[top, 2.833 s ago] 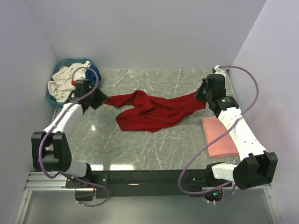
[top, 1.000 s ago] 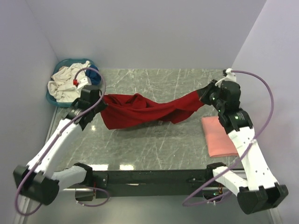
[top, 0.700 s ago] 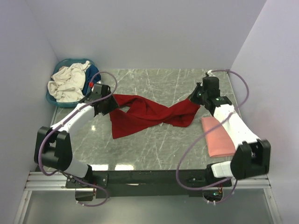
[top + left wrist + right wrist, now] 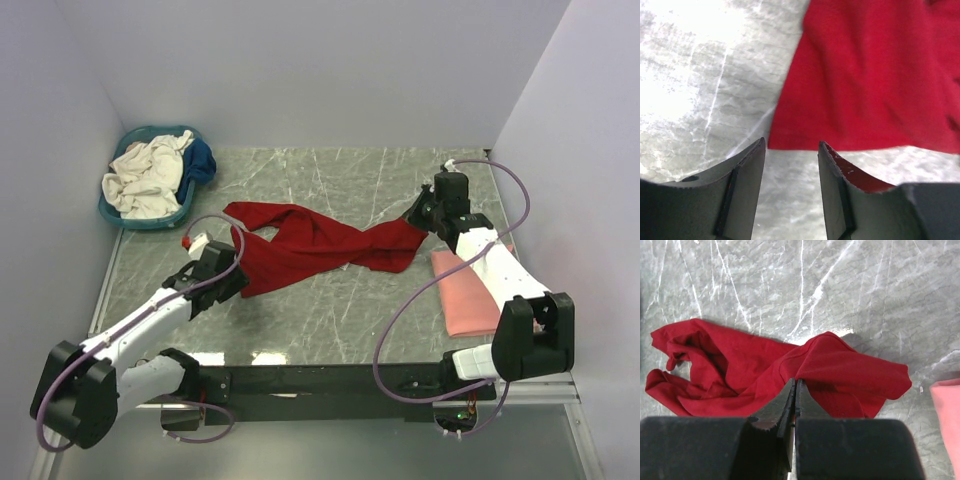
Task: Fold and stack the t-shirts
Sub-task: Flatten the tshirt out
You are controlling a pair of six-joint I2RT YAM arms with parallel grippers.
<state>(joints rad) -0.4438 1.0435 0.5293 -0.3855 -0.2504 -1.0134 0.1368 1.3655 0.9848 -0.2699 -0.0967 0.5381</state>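
Observation:
The deep red t-shirt [image 4: 310,245] lies rumpled across the middle of the marble table. My right gripper [image 4: 416,218] is shut on its right end; in the right wrist view the cloth [image 4: 840,365] gathers up into the closed gripper [image 4: 795,383]. My left gripper [image 4: 238,280] is open and holds nothing, just short of the shirt's near left corner. In the left wrist view that hem corner [image 4: 790,135] lies just beyond the gripper [image 4: 791,145]. A salmon pink t-shirt [image 4: 470,295] lies folded at the right.
A teal basket [image 4: 135,221] stands in the far left corner, holding a cream-white shirt [image 4: 140,180] and a dark blue one [image 4: 200,160]. Walls close in the table on the left, back and right. The pink shirt's edge [image 4: 947,410] shows in the right wrist view.
My left gripper opened and let go of the red shirt's left end, then drew back toward the near edge. The shirt dropped rumpled onto the table. The right gripper kept its hold.

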